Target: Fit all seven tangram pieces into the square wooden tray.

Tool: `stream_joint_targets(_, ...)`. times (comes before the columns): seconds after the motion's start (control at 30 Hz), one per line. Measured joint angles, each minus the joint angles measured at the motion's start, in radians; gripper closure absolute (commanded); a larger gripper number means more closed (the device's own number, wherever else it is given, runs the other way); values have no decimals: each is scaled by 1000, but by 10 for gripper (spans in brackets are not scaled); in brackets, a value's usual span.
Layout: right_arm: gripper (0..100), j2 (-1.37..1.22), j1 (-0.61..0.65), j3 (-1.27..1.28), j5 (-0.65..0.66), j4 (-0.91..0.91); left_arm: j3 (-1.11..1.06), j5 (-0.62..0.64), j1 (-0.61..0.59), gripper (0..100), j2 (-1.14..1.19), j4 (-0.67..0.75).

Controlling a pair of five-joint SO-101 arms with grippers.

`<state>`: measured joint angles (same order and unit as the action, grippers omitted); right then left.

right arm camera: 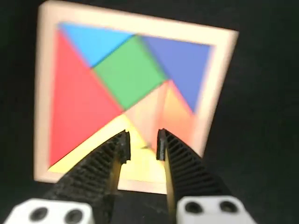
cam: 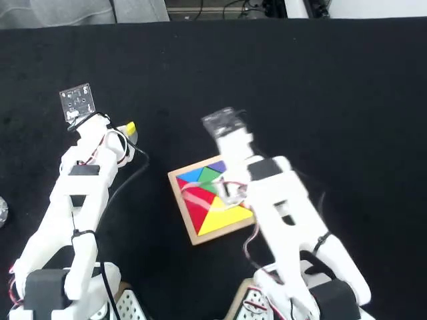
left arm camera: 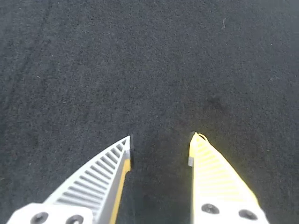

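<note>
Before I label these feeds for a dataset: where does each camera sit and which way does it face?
High view: fixed above the table, looking down on both arms and the wooden tray.
Left wrist view: on the left arm, facing past the left gripper onto black table.
Right wrist view: on the right arm, facing past the right gripper onto the tray.
Shared: high and right wrist views both show the tray.

Wooden tray (cam: 181, 202) of coloured tangram pieces (cam: 200, 213) — right arm (cam: 280, 200) over its edge, left arm (cam: 80, 193) well apart.

Left gripper (left arm camera: 161, 142) parted wide, right gripper (right arm camera: 142, 142) parted narrowly
</note>
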<state>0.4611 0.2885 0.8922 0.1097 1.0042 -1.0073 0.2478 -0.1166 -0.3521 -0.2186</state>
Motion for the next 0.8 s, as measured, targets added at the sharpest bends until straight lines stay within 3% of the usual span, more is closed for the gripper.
stream_joint_targets(0.07,993,3,-112,0,0,-48,0,0,0,794,0,0)
stream_joint_targets(0.23,988,3,-322,0,32,-68,0,0,-3,795,0,-80)
stream_joint_targets(0.5,987,-74,-345,43,204,-28,91,0,-46,837,-124,-477)
stream_joint_targets(0.67,988,-207,-347,44,284,-25,115,-44,-52,882,-387,-773)
stream_joint_targets(0.8,988,-233,-348,48,330,-2,98,-112,-60,879,-646,-861)
